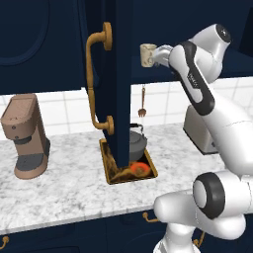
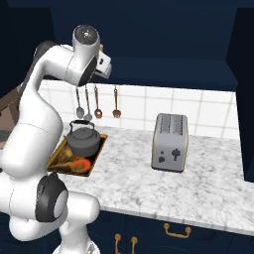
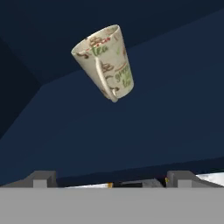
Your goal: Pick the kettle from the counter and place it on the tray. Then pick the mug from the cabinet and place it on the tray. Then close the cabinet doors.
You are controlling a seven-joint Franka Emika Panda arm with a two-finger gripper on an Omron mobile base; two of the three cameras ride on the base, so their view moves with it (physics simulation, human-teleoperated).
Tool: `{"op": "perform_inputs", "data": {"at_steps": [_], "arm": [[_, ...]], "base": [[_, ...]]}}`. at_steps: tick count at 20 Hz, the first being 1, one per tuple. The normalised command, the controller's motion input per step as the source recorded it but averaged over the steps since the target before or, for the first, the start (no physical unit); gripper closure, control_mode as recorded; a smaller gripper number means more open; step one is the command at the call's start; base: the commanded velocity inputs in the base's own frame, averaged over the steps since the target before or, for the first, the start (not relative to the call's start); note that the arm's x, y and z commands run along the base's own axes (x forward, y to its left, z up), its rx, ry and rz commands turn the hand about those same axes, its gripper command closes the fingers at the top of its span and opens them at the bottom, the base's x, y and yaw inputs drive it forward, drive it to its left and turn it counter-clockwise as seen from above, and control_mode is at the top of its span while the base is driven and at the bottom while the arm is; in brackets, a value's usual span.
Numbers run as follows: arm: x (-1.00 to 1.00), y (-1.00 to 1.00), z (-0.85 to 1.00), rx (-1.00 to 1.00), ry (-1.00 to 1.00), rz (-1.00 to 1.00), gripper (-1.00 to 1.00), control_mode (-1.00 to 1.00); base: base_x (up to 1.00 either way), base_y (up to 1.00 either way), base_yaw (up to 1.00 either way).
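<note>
The cream mug (image 1: 147, 55) stands on the shelf inside the open navy cabinet (image 1: 148, 29). My gripper (image 1: 159, 55) is raised to shelf height just right of the mug, apart from it. In the hand view the mug (image 3: 105, 61) sits ahead of the open gripper (image 3: 111, 178), handle turned toward me, and both fingertips (image 3: 43, 177) stand wide with nothing between them. The dark grey kettle (image 2: 83, 138) rests on the amber tray (image 2: 69, 163) on the marbled counter (image 2: 198, 183). One cabinet door (image 1: 112, 74) with a brass handle (image 1: 96, 81) swings out over the tray (image 1: 143, 173), hiding part of the kettle (image 1: 138, 142).
A brown coffee machine (image 1: 25, 136) stands at the counter's left. The silver toaster (image 2: 170, 142) sits to the right of the tray. Copper utensils (image 2: 97, 106) hang on the tiled wall. The other open door (image 2: 245, 99) juts out at the far right. Navy drawers (image 2: 176, 230) run below.
</note>
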Motion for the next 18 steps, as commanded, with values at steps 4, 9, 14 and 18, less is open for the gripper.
{"op": "perform_inputs", "data": {"at_steps": [4,9,14,18], "arm": [[0.42,0.0,0.0,0.0,0.0,0.01,-1.0,-1.0],[0.23,0.0,0.0,0.0,0.0,0.0,-1.0,-1.0],[0.25,0.02,0.0,0.0,0.0,0.0,-1.0,-1.0],[0.27,0.02,0.0,0.0,0.0,0.0,-1.0,-1.0]], "base": [[0.0,0.0,0.0],[0.0,0.0,0.0],[0.0,0.0,0.0],[0.0,0.0,0.0]]}}
